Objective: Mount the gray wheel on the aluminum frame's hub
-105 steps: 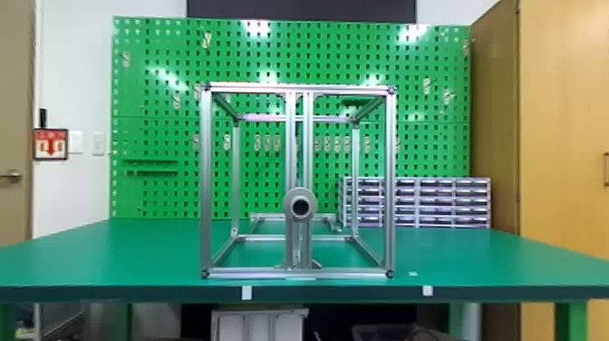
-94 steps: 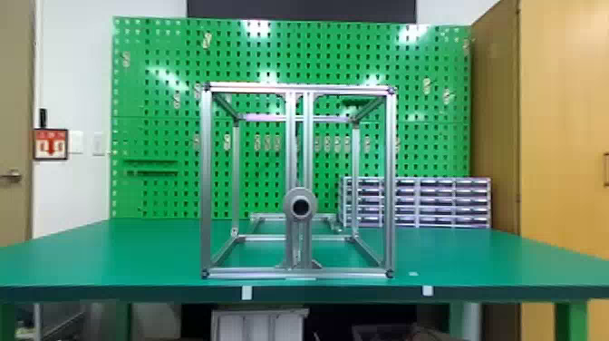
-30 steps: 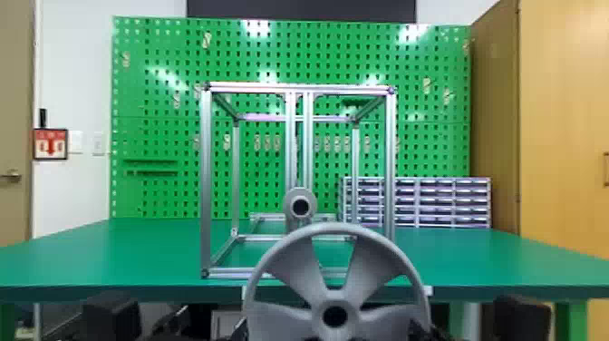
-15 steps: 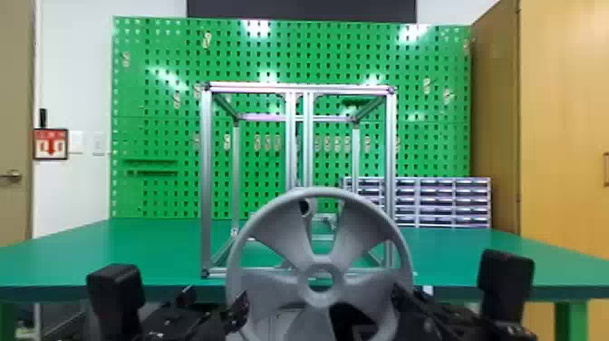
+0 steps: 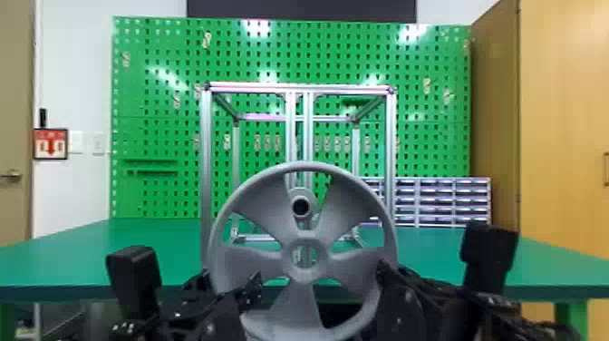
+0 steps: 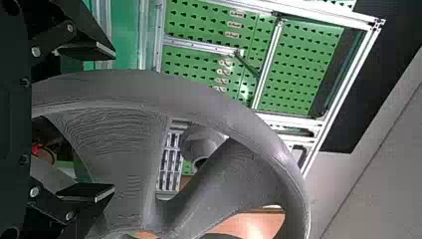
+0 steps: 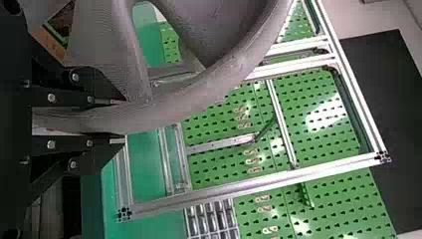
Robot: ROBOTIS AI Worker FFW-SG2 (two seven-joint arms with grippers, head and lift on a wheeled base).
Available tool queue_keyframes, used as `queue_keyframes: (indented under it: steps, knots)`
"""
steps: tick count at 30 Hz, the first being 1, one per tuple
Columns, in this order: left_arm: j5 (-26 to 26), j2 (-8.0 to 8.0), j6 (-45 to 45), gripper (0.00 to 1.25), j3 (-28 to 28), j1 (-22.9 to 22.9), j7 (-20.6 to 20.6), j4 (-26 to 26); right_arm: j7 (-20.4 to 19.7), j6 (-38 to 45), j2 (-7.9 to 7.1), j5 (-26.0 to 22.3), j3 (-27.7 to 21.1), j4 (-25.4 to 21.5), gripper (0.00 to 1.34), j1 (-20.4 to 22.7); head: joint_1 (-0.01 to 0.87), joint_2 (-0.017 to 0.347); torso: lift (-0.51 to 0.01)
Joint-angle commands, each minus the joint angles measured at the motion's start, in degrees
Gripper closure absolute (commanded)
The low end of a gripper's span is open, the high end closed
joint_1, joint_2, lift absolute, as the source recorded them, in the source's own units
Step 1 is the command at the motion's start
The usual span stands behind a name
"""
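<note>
My left gripper [image 5: 247, 290] and my right gripper [image 5: 385, 279] flank the gray wheel [image 5: 304, 168] low in the head view. The wheel faces the camera in front of the aluminum frame [image 5: 206, 158]. Between its upper spokes shows the hub [image 5: 310, 207], above the wheel's center hole. In the left wrist view the left gripper [image 6: 102, 122] stands open, its fingers wide apart with part of the wheel [image 6: 144, 89] between them; beyond a spoke is the hub [image 6: 196, 142]. The right gripper [image 7: 117, 122] is shut on the rim of the wheel [image 7: 199, 102].
The frame stands on the green table [image 5: 68, 254], close behind the wheel. Farther back are a drawer organizer [image 5: 444, 202] at the right and a green pegboard [image 5: 158, 113] across the rear.
Both arms and the wheel have come into the head view from below. Over the last second the wheel rose and shifted left, its upper part now overlapping the hub's place in the view.
</note>
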Motion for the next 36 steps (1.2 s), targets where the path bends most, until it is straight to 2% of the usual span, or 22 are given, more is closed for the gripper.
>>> queue_keyframes:
  steps: [1,17,30,36]
  knots:
    - [-0.5,-0.02,-0.6,0.32,-0.2,-0.7,0.0,0.0,-1.1,1.1,0.09,-0.1,0.1,-0.4,1.15,-0.8,-0.005,0.006,-0.499]
    - [-2.2,-0.02,-1.8,0.34,-0.6,-3.2,1.6,0.1,-2.9,2.9,0.44,-1.2,0.1,-0.3,1.14,-3.4,-0.005,0.006,-0.499]
    - [-2.4,-0.11,-1.9,0.59,-0.3,-3.5,2.7,0.1,-2.9,3.1,0.52,-2.5,-0.1,-0.3,1.14,-3.9,-0.005,0.006,-0.499]
    - [-2.4,-0.11,-1.9,0.65,-0.3,-3.3,3.3,0.1,-3.1,3.4,0.52,-2.1,-0.4,-0.4,1.14,-3.9,-0.005,0.006,-0.499]
